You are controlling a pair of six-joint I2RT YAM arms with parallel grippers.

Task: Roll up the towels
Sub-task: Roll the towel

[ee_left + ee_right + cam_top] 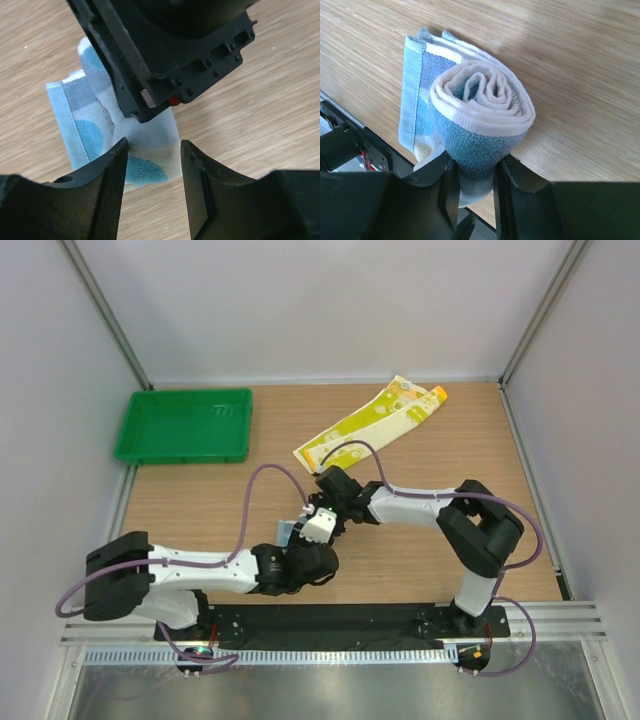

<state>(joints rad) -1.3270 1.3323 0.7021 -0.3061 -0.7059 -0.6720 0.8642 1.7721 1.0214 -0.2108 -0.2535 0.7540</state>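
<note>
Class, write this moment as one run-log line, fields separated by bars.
right gripper: shut on rolled blue towel | left gripper: part open at the free end of its roll | yellow towel: flat, unrolled

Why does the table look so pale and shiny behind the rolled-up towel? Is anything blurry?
Right wrist view: light glares off the table beyond the blue towel, whose roll looks sharp; left wrist view: the towel sits dimmer, in shadow; top view: even light, only soft shadows.
</note>
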